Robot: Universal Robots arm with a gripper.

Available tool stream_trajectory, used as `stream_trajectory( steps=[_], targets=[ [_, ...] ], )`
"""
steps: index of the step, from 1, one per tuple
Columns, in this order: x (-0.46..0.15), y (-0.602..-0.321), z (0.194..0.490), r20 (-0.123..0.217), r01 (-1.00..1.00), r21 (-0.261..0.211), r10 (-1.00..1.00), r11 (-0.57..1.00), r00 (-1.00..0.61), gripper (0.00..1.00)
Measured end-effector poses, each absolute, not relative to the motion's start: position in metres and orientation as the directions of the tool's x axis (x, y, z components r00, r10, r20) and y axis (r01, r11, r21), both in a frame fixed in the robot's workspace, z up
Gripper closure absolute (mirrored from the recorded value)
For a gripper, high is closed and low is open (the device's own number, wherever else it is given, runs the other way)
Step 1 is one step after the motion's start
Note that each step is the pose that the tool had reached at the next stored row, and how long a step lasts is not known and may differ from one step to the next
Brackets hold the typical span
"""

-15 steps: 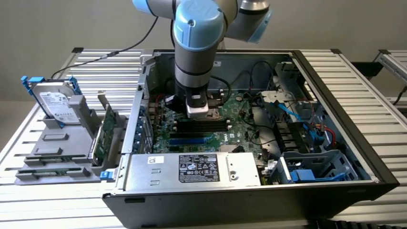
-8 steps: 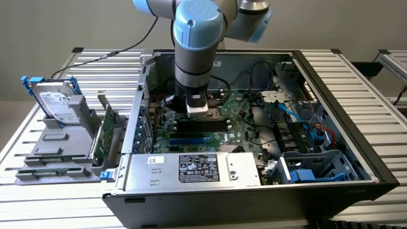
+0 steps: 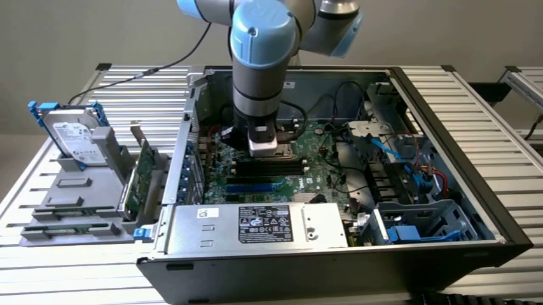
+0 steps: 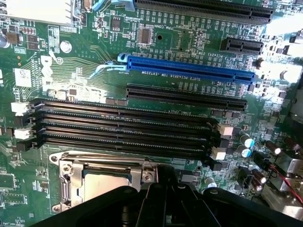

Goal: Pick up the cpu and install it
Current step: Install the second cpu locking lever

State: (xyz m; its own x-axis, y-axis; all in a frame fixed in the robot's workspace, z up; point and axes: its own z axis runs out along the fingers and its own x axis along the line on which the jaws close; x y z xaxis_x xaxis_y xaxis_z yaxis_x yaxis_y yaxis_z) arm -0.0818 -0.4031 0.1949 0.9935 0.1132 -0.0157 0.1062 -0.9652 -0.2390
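The cpu (image 4: pixel 105 183) is a flat silver-grey square lying inside the metal frame of the socket (image 4: pixel 66 189) on the green motherboard (image 4: pixel 85 52), below the black memory slots (image 4: pixel 123 127). My gripper (image 4: pixel 163 182) hangs low over the socket's edge, and its black body covers part of the cpu and frame. Nothing shows between its fingers, and I cannot tell whether it touches the cpu. In the exterior view the arm reaches straight down into the open computer case (image 3: pixel 280 279), with the gripper (image 3: pixel 263 151) just above the board beside the memory slots.
A blue expansion slot (image 4: pixel 189 70) and black slots lie beyond the memory slots. A power supply (image 3: pixel 263 225), cables and a blue drive cage (image 3: pixel 424 222) crowd the case. On the exterior view's left, a grey holder (image 3: pixel 72 210) carries a hard drive (image 3: pixel 72 136) and a green card (image 3: pixel 140 178).
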Motion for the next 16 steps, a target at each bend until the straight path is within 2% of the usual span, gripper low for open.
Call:
stream_trajectory(
  steps=[16],
  targets=[
    [-0.082,-0.402,0.207,-0.012,0.107,-0.207,0.112,-0.972,0.994,0.89]
  ],
)
